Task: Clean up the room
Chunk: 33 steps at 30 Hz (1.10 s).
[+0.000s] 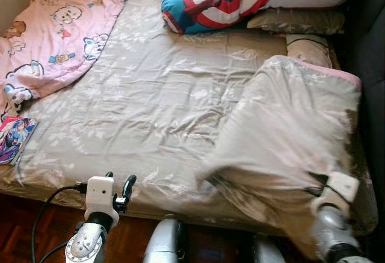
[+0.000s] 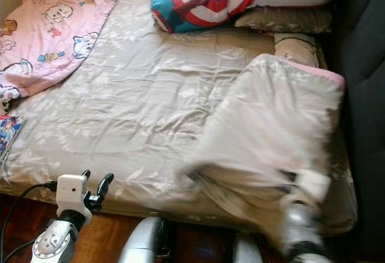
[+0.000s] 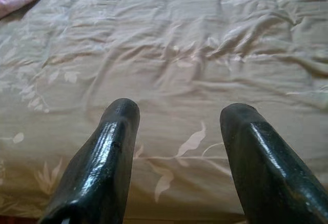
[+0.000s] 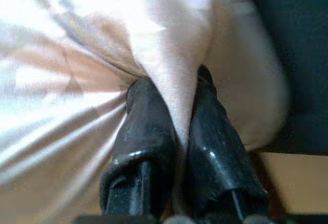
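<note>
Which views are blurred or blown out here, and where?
Both eye views: motion blur smears the right claw and the beige quilt it lifts, while the left claw stays sharp. Right wrist view: the cloth pinched between the fingers is overexposed and soft. Left wrist view: sharp and evenly lit.

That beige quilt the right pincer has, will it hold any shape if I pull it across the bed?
Probably not. The beige quilt bunches into pleats where the right pincer pinches it, so it looks floppy. It hangs in a sagging fold and would likely trail. Its sheen suggests it may slip.
</note>
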Available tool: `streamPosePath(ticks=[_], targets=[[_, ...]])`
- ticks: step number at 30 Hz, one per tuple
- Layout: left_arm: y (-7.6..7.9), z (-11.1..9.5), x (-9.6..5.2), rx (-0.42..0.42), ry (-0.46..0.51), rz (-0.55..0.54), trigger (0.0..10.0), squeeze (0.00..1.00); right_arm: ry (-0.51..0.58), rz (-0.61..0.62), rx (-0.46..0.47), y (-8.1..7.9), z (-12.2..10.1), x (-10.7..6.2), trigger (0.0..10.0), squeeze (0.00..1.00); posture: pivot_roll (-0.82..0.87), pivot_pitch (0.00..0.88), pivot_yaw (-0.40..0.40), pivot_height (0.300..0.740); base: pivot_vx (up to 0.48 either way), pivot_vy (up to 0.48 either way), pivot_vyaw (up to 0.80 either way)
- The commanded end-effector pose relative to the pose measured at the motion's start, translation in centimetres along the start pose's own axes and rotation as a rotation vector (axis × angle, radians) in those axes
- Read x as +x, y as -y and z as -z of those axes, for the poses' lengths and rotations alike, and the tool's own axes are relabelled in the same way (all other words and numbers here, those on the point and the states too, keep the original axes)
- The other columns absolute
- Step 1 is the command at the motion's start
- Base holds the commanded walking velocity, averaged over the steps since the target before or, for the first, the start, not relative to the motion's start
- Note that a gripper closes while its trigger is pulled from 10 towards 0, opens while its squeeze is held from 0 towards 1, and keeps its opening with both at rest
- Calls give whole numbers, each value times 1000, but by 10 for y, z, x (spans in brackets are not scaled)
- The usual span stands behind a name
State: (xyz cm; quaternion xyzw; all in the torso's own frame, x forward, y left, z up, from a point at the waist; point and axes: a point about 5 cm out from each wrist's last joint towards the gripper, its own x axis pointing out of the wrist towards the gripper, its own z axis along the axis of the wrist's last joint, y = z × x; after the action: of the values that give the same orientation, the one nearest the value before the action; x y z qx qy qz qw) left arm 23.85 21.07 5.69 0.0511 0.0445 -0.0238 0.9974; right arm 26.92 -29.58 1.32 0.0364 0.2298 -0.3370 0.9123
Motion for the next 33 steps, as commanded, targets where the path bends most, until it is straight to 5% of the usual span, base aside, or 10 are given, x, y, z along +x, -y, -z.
streamPosePath(ticks=[1,7,9,10,14,15,17,19,20,33], targets=[[-3,8,-5,4,-26,-15,10000,0,139,203,51,49,-36,10,0,0,85,217,48,663,0,0,0],[-6,11,-7,10,-31,-19,10000,0,187,338,27,89,-65,15,0,0,80,222,55,663,0,0,0],[-6,11,-8,11,-32,-16,10000,0,167,334,14,86,-61,15,2118,0,80,223,57,663,0,0,0],[-6,11,-8,12,-32,-15,10000,0,161,332,8,84,-59,15,10000,0,83,223,61,663,0,0,0],[-7,11,-8,15,-31,-12,10000,0,161,331,7,81,-56,14,10000,0,86,223,67,663,0,0,0],[-7,11,-8,16,-30,-11,10000,0,164,328,15,80,-56,14,10000,114,86,223,67,663,0,0,0],[-7,11,-8,18,-30,-7,10000,0,244,273,-41,72,-66,14,10000,988,87,221,70,663,0,0,0],[-7,11,-7,18,-30,-6,10000,0,281,244,-85,68,-70,13,10000,988,87,220,70,663,0,0,0],[-7,11,-7,18,-29,-6,10000,0,299,218,-95,64,-72,13,10000,55,86,220,70,663,0,0,0],[3,23,-2,-53,-62,-23,10000,0,276,-394,-190,-44,-20,-17,10000,0,81,198,47,676,0,0,0]])
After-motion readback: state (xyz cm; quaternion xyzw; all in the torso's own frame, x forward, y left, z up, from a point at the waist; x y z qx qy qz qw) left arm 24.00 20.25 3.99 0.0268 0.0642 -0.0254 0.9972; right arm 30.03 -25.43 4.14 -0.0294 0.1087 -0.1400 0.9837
